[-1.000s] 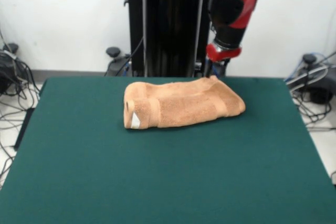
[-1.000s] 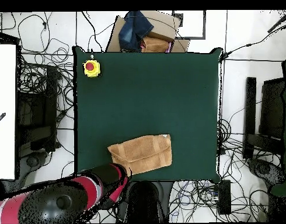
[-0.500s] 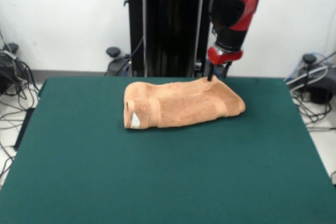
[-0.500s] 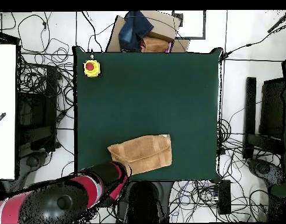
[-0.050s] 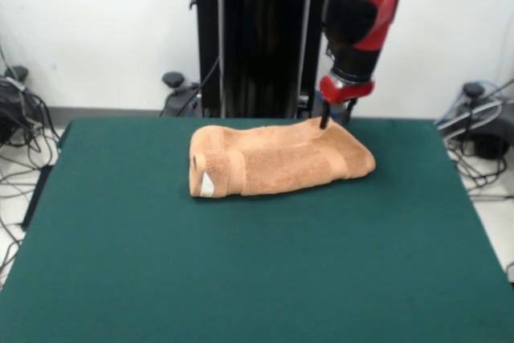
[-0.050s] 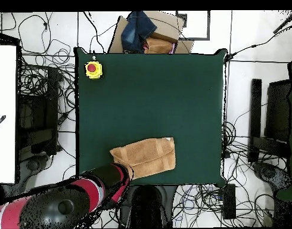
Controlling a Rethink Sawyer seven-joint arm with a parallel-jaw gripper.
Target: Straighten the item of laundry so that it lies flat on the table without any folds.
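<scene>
My gripper (image 5: 324,120) hovering upper right over the folded towel (image 5: 277,158), grip state unclear, green table (image 5: 257,279) underneath.

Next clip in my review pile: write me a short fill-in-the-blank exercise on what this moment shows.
1. The towel lies on the table still ____, not spread flat.
2. The small white tag shows at the towel's ____ end in the front view.
3. In the overhead view, a yellow box with a ____ button sits near a table corner.
4. The gripper is at the towel's ____ edge in the front view.

Missing words: folded; left; red; far
</scene>
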